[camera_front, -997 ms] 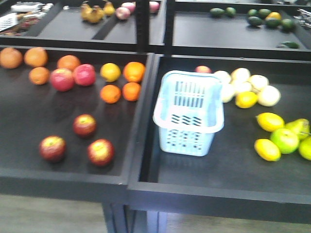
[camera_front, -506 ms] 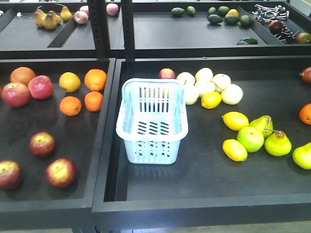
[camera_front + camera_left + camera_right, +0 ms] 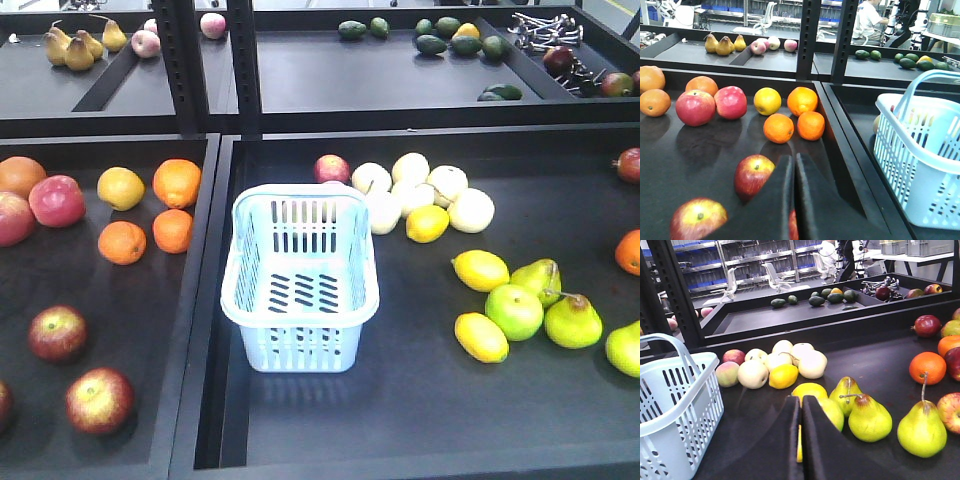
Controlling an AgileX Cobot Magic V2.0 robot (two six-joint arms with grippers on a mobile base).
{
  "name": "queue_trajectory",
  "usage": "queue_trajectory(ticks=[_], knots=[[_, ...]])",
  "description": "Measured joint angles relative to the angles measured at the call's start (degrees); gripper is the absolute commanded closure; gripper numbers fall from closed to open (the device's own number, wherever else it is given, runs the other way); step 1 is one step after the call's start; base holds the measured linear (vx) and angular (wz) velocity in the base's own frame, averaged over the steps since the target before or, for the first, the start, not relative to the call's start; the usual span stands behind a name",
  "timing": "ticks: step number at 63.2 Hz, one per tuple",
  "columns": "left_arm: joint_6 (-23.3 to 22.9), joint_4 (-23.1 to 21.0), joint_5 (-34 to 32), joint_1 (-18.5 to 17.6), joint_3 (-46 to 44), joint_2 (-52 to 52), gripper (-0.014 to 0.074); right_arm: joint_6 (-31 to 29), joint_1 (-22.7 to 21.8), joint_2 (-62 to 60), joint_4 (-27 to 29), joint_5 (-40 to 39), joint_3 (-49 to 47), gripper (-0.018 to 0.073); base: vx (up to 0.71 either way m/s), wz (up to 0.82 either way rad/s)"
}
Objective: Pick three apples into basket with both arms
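- The pale blue basket (image 3: 300, 348) stood at the centre of the front view, at the left end of the right tray (image 3: 420, 390), close to the divider.
- Three maroon apples lay in the lower left of that view on the left tray (image 3: 110, 290): one (image 3: 57, 333) nearest the basket, one (image 3: 99, 400) below it, and one (image 3: 3, 405) cut off by the frame edge. All were well apart from the basket.
- Oranges (image 3: 177, 182) and pink-red apples (image 3: 57, 200) sat above them in the same tray.
- The left gripper (image 3: 794, 159) filled the bottom centre of its wrist view, fingers pressed together with nothing between them. One maroon apple (image 3: 754, 176) lay just to its left, and another (image 3: 697, 218) was lower left.
- The right gripper (image 3: 800, 401) was likewise closed to a thin slit and held nothing. A lemon (image 3: 809, 390) and pears (image 3: 869, 417) lay beyond it, and the basket (image 3: 675, 410) was at the left edge.
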Motion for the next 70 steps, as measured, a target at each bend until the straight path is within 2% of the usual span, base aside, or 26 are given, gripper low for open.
queue_trajectory(ticks=[70], knots=[[0.0, 0.0, 0.0, 0.0, 0.0, 0.0, 0.0603, 0.0, 0.0, 0.0, 0.0, 0.0, 0.0, 0.0564, 0.07, 0.05]])
